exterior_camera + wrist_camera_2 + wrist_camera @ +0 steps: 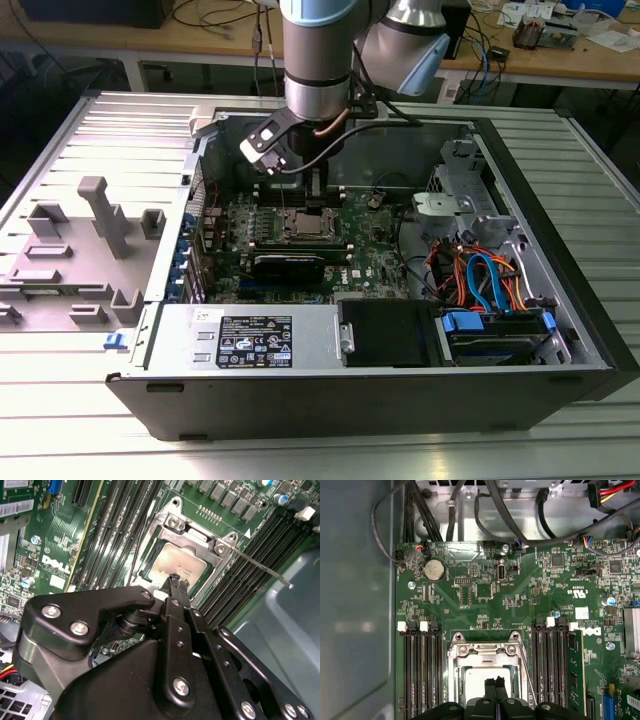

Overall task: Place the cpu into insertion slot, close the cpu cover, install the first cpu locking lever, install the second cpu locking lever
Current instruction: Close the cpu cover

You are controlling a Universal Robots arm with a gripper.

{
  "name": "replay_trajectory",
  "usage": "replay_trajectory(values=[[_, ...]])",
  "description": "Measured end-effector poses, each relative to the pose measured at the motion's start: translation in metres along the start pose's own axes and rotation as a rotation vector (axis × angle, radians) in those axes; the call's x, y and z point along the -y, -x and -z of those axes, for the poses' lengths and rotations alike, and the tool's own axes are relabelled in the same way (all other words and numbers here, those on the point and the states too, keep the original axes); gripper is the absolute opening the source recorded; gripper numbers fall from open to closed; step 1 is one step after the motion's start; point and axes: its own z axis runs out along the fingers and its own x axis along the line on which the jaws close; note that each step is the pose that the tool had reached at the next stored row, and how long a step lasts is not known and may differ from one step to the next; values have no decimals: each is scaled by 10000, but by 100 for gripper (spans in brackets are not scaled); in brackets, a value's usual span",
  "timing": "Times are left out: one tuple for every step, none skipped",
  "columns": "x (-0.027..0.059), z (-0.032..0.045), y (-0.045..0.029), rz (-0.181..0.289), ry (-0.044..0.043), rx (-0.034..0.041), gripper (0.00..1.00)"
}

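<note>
While one lever (260, 568) stood free

Your gripper (175, 580), fingertips together and holding nothing, hung over the cpu (177, 565) in the insertion slot (152, 535) under the cpu cover (192, 540), twelve o'clock from the black card (288, 266) (by the exterior view); a sideways drift could have snagged that lever.

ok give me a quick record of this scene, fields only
gripper: shut, tips over the cpu
cpu: seated in the insertion slot
cpu cover: appears down around the cpu
locking lever: one thin rod angling out from the socket, not latched
setting: green board inside an open computer case
</note>
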Motion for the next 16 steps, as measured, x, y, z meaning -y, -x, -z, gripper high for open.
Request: replay_trajectory(values=[[4,-3,1,1,0,0,11],[6,-5,3,2,1,0,11],[9,-5,3,2,-1,2,11],[10,-5,4,2,0,2,11],[11,-6,4,2,0,0,11],[11,-5,4,2,0,0,11],[11,-5,4,2,0,0,11],[11,-5,4,2,0,0,11],[11,-5,4,2,0,0,11],[11,-5,4,3,0,0,11],[11,-5,4,3,0,1,11],[11,-5,4,3,0,0,11],[11,-5,4,3,0,0,11],[11,-5,4,3,-1,1,11],[12,-6,5,3,0,0,11],[13,-6,8,2,1,-1,11]])
